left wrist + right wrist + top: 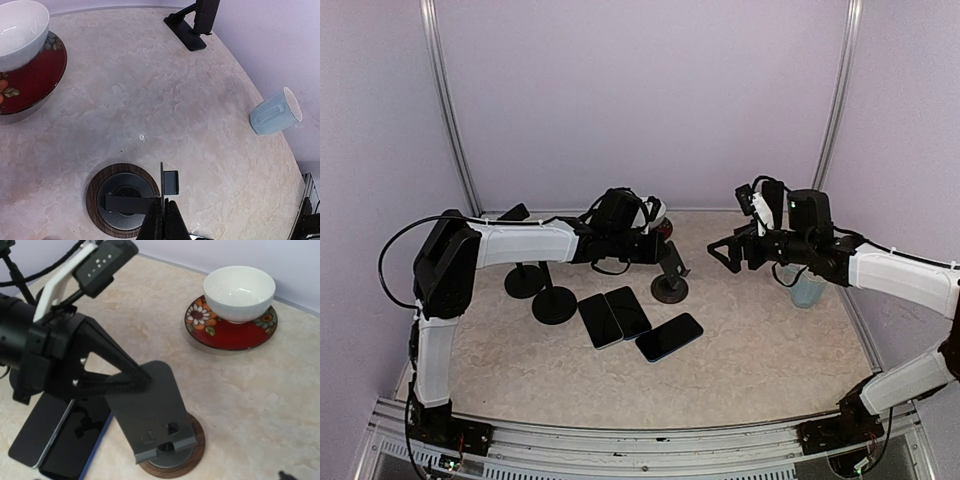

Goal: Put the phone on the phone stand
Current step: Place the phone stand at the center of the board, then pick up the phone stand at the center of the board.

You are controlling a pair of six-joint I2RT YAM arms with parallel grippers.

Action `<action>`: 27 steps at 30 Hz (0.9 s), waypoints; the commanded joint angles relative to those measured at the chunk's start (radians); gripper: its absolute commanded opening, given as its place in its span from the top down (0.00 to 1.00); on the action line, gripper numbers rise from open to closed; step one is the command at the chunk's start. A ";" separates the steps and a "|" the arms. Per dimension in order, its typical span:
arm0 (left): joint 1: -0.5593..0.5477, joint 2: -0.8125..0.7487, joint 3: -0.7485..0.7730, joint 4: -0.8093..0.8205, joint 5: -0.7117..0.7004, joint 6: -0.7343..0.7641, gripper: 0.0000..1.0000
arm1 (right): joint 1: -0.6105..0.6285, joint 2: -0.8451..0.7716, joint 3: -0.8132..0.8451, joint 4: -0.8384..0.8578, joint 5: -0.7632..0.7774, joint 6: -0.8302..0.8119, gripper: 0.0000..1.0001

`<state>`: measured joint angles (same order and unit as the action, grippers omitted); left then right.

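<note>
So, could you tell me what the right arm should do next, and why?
Probably lower the open right gripper toward the nearest phone: all three phones lie flat, none is on the stand, and the left gripper is pinching its plate.

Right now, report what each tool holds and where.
The left tool is shut on the grey phone stand with the round wood-rimmed base, pinching the upper edge of its tilted plate. The right tool is open, holding nothing.

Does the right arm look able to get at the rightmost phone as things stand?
Probably yes: the right gripper is open and empty, the rightmost phone lies uncovered, and the left gripper is shut on the phone stand behind it.
</note>
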<state>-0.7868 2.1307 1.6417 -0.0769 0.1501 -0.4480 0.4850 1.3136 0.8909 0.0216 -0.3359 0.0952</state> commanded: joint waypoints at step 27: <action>0.025 -0.171 -0.006 -0.006 -0.026 0.018 0.23 | 0.064 0.143 0.101 -0.042 -0.012 -0.153 0.00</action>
<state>-0.7769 2.0838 1.6405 -0.0689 0.1493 -0.4469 0.5232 1.4105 0.9363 -0.0059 -0.3359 0.0059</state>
